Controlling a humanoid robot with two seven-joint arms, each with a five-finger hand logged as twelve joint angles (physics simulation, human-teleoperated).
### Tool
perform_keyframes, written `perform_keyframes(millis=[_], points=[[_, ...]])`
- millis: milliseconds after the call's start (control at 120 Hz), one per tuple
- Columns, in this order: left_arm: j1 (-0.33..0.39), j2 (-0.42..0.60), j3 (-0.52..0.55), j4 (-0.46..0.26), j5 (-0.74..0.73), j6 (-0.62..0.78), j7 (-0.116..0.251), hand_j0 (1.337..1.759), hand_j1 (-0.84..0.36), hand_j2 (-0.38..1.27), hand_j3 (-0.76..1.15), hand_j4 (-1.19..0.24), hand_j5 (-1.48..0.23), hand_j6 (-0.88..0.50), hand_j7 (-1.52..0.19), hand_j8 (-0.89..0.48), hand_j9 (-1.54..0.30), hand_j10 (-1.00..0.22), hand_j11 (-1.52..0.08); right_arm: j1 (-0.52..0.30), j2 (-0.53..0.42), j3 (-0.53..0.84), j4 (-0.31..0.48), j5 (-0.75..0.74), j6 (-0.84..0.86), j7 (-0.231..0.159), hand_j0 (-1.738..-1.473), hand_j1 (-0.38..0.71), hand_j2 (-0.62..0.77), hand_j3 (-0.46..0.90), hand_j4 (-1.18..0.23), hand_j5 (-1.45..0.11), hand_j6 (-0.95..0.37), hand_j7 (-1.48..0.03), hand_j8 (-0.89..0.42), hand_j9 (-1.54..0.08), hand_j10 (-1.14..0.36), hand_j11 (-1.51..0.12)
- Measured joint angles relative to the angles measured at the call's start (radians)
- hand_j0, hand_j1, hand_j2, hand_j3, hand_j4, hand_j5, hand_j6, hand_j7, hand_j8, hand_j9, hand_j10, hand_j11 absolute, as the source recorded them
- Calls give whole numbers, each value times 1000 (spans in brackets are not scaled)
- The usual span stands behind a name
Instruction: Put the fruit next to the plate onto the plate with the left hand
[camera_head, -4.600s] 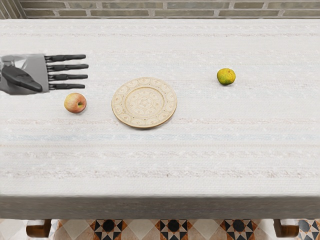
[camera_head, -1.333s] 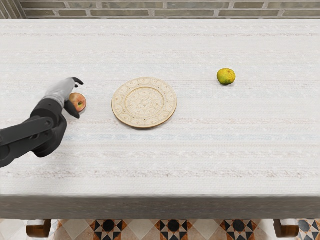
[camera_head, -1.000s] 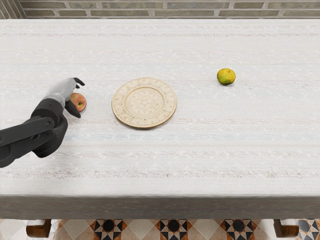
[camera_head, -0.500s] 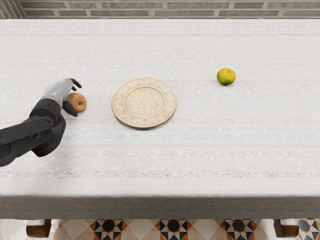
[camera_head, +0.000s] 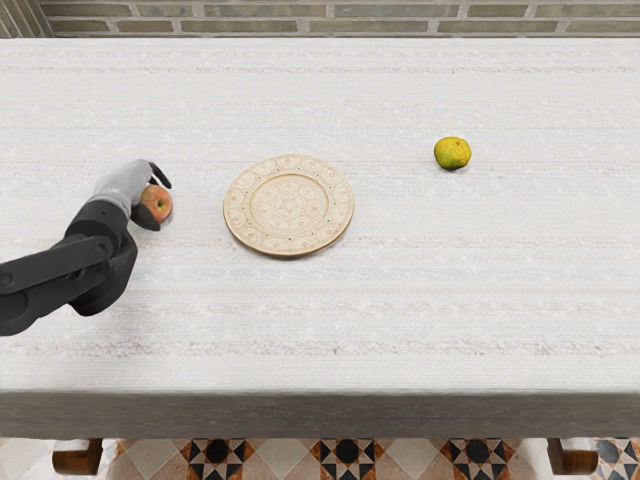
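Observation:
A red-yellow apple (camera_head: 160, 206) sits on the white tablecloth, just left of the round beige patterned plate (camera_head: 239, 192). My left hand (camera_head: 154, 202) reaches in from the left edge and wraps the apple. Its dark fingers (camera_head: 160, 179) curl over the apple's top and the thumb sits below it. The hand hides the apple's left side. The apple still rests at table level, a short gap away from the plate's rim. The right arm does not show.
A green-orange citrus fruit (camera_head: 452, 153) lies far to the right of the plate. The table's front edge (camera_head: 320, 400) runs across the bottom, and a brick wall stands behind the table.
My left hand came down from above-left of the apple and closed in on it. Over the last second the fingers curled tighter around the apple, which stays in place.

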Motion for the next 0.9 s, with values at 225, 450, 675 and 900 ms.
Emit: perform_keyframes(millis=[225, 450, 675, 900], points=[[-3, 1, 1, -1, -10, -4, 0, 1653, -207, 198, 0, -594, -756, -360, -777, -334, -792, -488, -794, -1, 0, 0, 0, 0, 0, 0, -1658, -349, 0, 0, 0, 0, 0, 0, 0, 0, 0, 0], [-4, 5, 0, -2, -13, -3, 1, 1651, -189, 255, 0, -610, -856, -346, -873, -332, -892, -485, -887, 1, 0, 0, 0, 0, 0, 0, -1658, -349, 0, 0, 0, 0, 0, 0, 0, 0, 0, 0], [-44, 9, -9, -23, -42, -7, 0, 1654, -205, 430, 0, -645, -927, -401, -930, -347, -933, -526, -907, 1, 0, 0, 0, 0, 1, 0, -1658, -349, 0, 0, 0, 0, 0, 0, 0, 0, 0, 0], [-105, -3, -13, -39, -46, -13, 0, 1654, -173, 440, 0, -657, -954, -447, -951, -374, -952, -553, -920, 4, 0, 0, 0, 0, 1, 0, -1658, -349, 0, 0, 0, 0, 0, 0, 0, 0, 0, 0]])
